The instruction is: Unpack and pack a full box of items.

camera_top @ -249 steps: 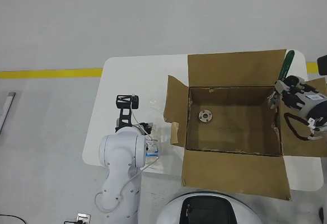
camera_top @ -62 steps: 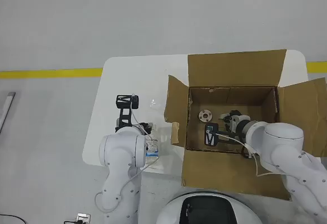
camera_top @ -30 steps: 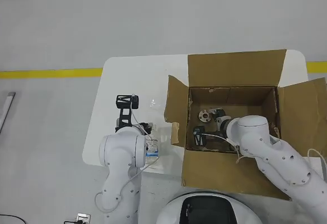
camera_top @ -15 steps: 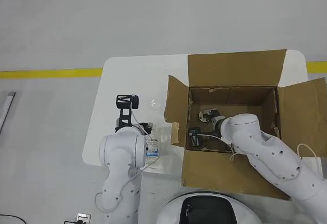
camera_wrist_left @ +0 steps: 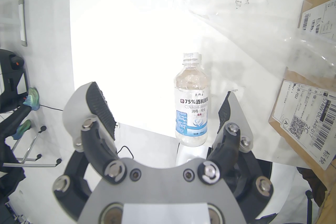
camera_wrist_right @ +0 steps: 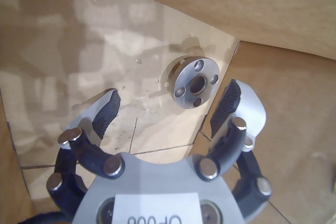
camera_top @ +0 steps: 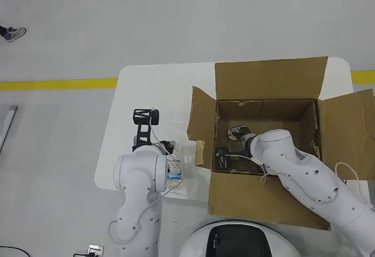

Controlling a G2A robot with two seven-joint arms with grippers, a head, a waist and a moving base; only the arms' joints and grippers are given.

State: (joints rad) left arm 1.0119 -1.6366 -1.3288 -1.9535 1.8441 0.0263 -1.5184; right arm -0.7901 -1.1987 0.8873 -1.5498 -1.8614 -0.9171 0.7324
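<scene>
Right end effector (camera_wrist_right: 172,93): fingers spread, low inside the cardboard box (camera_top: 271,77), aimed at the metal flange (camera_wrist_right: 197,86), probably to lift it out.
Metal flange: flat on the box floor, ungripped, near the top view's centre.
Left end effector (camera_wrist_left: 160,93): fingers spread, empty, over the table (camera_top: 142,96), facing a disinfectant bottle (camera_wrist_left: 191,109) lying on its side outside the box.

You're looking at a matt brown cardboard box (camera_top: 271,78); the flange (camera_wrist_right: 183,80) inside it is smooth, dull-silver metal. Beside the box, the bottle (camera_wrist_left: 191,83) is clear plastic with a glossy label (camera_wrist_left: 193,117), on a smooth white tabletop (camera_wrist_left: 126,25). The right hand (camera_wrist_right: 173,88) has ribbed black pads (camera_wrist_right: 224,104).
</scene>
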